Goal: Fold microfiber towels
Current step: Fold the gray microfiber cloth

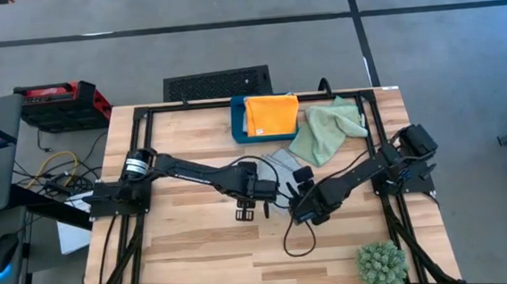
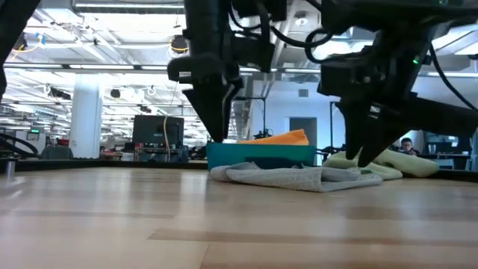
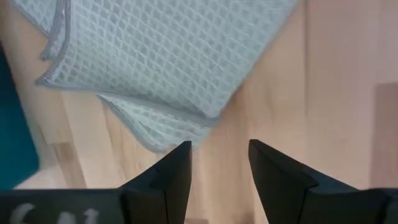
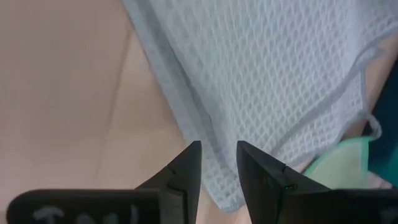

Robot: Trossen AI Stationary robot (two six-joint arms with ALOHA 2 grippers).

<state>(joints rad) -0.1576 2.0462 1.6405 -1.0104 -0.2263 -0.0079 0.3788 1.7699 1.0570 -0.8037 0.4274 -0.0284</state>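
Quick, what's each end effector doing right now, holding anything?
Left end effector: open, holding nothing, just short of the grey towel.
Right end effector: open, empty, at the same towel's edge.

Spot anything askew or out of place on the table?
The light green towel lies crumpled, unfolded, beside the teal box. The grey towel between the left gripper and right gripper is rumpled, with uneven edges. Nothing is damaged.
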